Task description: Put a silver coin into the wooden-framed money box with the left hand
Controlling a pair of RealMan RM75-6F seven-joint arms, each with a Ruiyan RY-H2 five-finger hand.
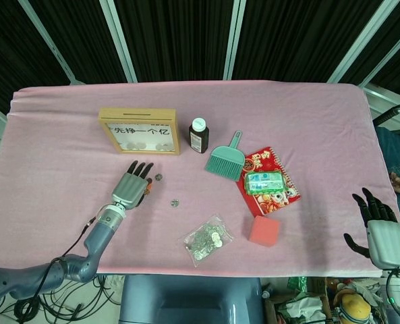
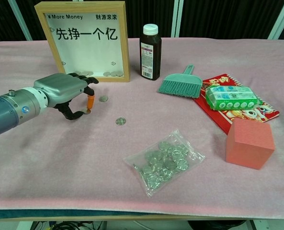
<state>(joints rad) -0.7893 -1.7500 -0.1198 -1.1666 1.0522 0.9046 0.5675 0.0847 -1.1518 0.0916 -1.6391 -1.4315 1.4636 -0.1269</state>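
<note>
**A:** 2 loose silver coins lie on the pink table (image 2: 46,158), in its left half. What is the left hand (image 2: 65,91) doing?

**B:** It hangs low over the cloth in front of the wooden-framed money box (image 2: 86,40), fingers curled downward, thumb and an orange-tipped finger (image 2: 90,101) closing around a small coin (image 2: 86,110). Whether that coin is actually lifted or merely touched, I cannot tell.

**A:** And the other coins?

**B:** 1 coin (image 2: 103,98) sits just beside the fingertips, between the hand and the box's lower right corner. Another coin (image 2: 120,121) lies further toward the front edge, apart from the hand.

**A:** The box itself?

**B:** Upright toward the back left of the table, its clear front printed with black characters, several coins visible along its bottom.

**A:** The right hand (image 1: 382,233)?

**B:** At the table's front right corner in the head view, off the cloth, fingers spread and holding nothing.

**A:** What else is on the table?

**B:** A brown bottle (image 2: 150,52) with a white cap stands right of the box. A teal hand brush (image 2: 182,84) lies beside a red packet (image 2: 237,112), which carries a green-and-white pack (image 2: 230,97). A pink block (image 2: 249,143) sits nearer the front edge, and a clear bag of coins (image 2: 164,160) lies front of centre.
</note>
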